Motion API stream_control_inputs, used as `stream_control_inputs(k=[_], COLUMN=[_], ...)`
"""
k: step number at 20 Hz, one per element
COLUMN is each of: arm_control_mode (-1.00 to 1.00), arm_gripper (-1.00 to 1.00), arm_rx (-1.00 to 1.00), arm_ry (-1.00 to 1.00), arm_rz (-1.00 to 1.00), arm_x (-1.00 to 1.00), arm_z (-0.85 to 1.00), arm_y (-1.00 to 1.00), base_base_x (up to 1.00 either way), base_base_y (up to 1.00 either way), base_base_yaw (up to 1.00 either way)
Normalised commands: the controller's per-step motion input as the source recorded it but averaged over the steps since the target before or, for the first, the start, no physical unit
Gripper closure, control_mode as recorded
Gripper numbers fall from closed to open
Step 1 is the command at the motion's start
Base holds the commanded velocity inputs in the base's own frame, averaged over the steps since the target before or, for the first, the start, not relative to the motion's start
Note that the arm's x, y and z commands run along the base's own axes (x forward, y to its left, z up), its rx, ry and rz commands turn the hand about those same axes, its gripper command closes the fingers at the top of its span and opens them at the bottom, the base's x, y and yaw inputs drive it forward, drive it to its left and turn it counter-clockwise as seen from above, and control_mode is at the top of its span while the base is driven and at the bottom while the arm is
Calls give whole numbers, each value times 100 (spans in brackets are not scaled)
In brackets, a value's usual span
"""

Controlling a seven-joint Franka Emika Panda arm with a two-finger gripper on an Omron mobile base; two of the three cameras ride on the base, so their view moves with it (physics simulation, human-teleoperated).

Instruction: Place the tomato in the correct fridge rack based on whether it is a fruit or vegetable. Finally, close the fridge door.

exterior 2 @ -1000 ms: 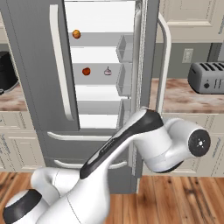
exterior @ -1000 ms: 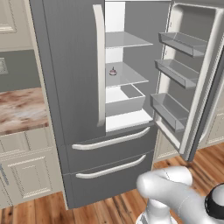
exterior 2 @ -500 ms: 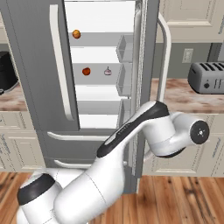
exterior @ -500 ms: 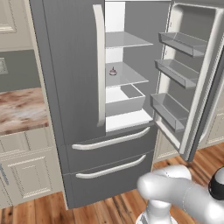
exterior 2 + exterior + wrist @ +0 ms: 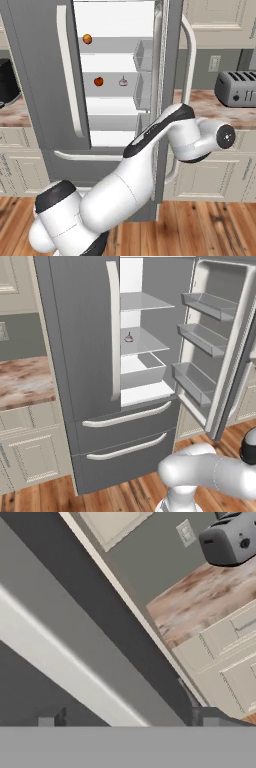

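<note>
no readable text, no labels or brands (fridge, toaster, cabinets all unmarked)

Fridge door (image 5: 220, 351) hangs open at right w/ three door bins; left door (image 5: 82, 336) shut. Small garlic-like item (image 5: 129, 337) sits on middle shelf (image 5: 145, 342). White arm (image 5: 210, 476) at lower right, marble worktop (image 5: 22, 381) at left.

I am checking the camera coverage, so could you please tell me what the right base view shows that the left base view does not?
Right base view alone: the tomato on the middle fridge shelf, an orange fruit one shelf higher, and a toaster on the counter. Left base view alone: the insides of the door bins on the open fridge door. Both show the garlic bulb on the middle shelf and the open fridge.
</note>
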Motion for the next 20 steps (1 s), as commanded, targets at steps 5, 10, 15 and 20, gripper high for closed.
stream_control_inputs(k=[5,10,15,20], arm_control_mode=[-100,-100,-100,-100], arm_gripper=[-100,-100,-100,-100], arm_rx=[0,0,0,-5], arm_ry=[0,-1,0,-3], arm_rz=[9,2,0,-1], arm_x=[15,-12,11,33], arm_z=[-2,0,0,-15], arm_y=[-29,-29,1,90], base_base_x=[0,0,0,0], base_base_y=[0,0,0,0], base_base_yaw=[0,0,0,0])
